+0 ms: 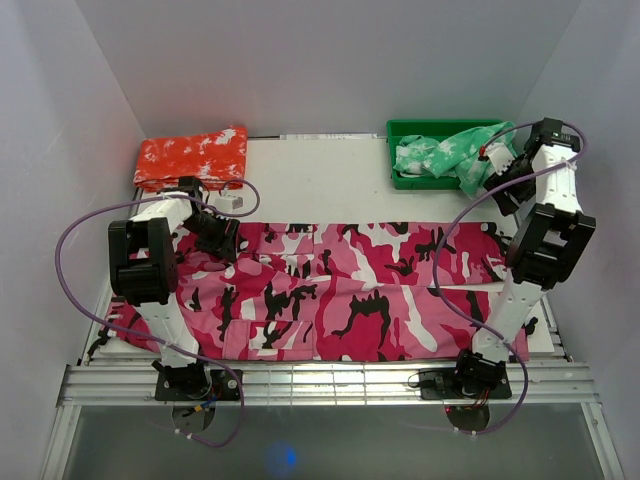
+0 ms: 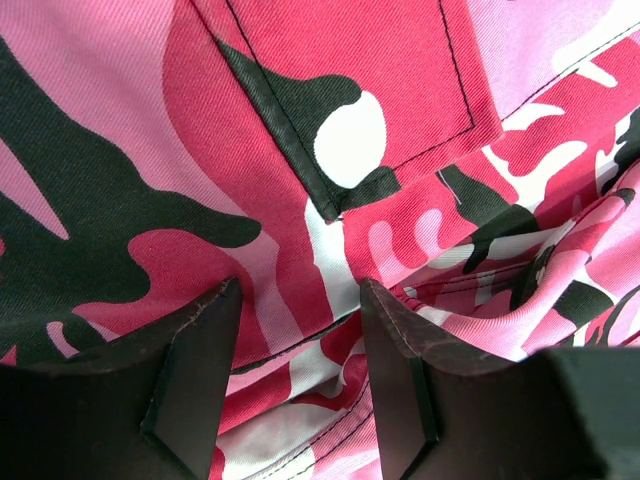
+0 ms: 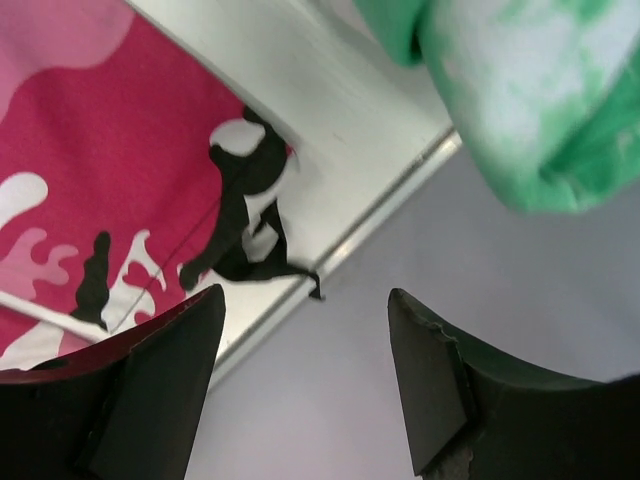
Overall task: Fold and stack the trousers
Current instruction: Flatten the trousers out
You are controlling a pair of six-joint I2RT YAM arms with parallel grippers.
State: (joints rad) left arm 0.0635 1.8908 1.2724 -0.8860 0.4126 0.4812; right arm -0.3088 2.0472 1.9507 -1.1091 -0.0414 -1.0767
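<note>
The pink-magenta camouflage trousers (image 1: 350, 290) lie spread flat across the table from left to right. My left gripper (image 1: 222, 240) is down on their back left part. In the left wrist view the left gripper (image 2: 300, 300) is open, with the trousers (image 2: 400, 100) filling the view and a stitched cloth edge lying between the jaws below a pocket flap. My right gripper (image 1: 497, 190) hovers by the back right end of the trousers. In the right wrist view the right gripper (image 3: 305, 300) is open and empty, and a hem corner of the trousers (image 3: 120, 150) reaches the table edge.
A folded orange-red garment (image 1: 190, 155) lies at the back left. A green bin (image 1: 420, 127) at the back right holds a green garment (image 1: 450, 155), which also shows in the right wrist view (image 3: 530, 90). Grey walls (image 3: 450, 250) close in the white table (image 1: 320, 180).
</note>
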